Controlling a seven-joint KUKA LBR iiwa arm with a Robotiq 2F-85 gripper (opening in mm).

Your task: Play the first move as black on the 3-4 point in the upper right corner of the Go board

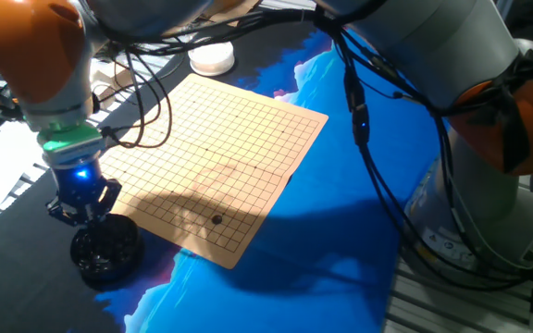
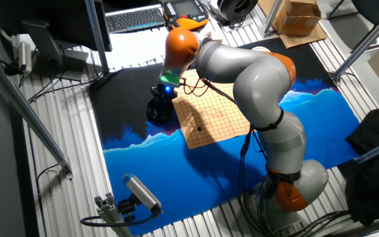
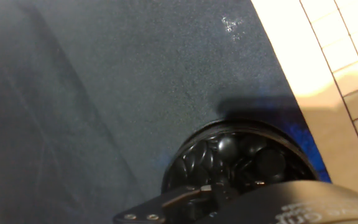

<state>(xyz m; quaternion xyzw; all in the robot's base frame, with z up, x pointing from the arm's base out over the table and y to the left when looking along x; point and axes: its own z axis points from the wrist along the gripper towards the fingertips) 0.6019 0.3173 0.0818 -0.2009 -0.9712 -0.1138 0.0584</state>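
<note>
Hovering just above one black bowl (image 1: 105, 250) of stones, gripper (image 1: 83, 215) pointing straight down off the board's near corner. Counted in one fixed view: one Go board (image 1: 213, 157), one black stone (image 1: 216, 219) already lying on a grid point near that board's lower corner, one white bowl (image 1: 212, 58) beyond the far edge, one blue cloth (image 1: 322, 259) under it all. Orange joint and green ring stacked upright above the blue-lit wrist. Fingers dark against the bowl, closed together.

Seen from the other fixed view: one arm (image 2: 255, 72) bent in a high arch over the board (image 2: 216, 118), elbow raised, wrist dropped vertically at the board's left side. Gripper (image 2: 164, 92) poised over the black bowl (image 2: 158, 110) on dark cloth. Same single stone (image 2: 199, 128) visible on the board, well apart from the gripper.

Looking down from the hand view: one black bowl (image 3: 241, 162) heaped with glossy stones, too many and too dim to count, directly beneath the hand. Board (image 3: 337, 68) corner at upper right, apart from the bowl. Dark gripper hardware crossing the bottom edge, fingers closed together.
</note>
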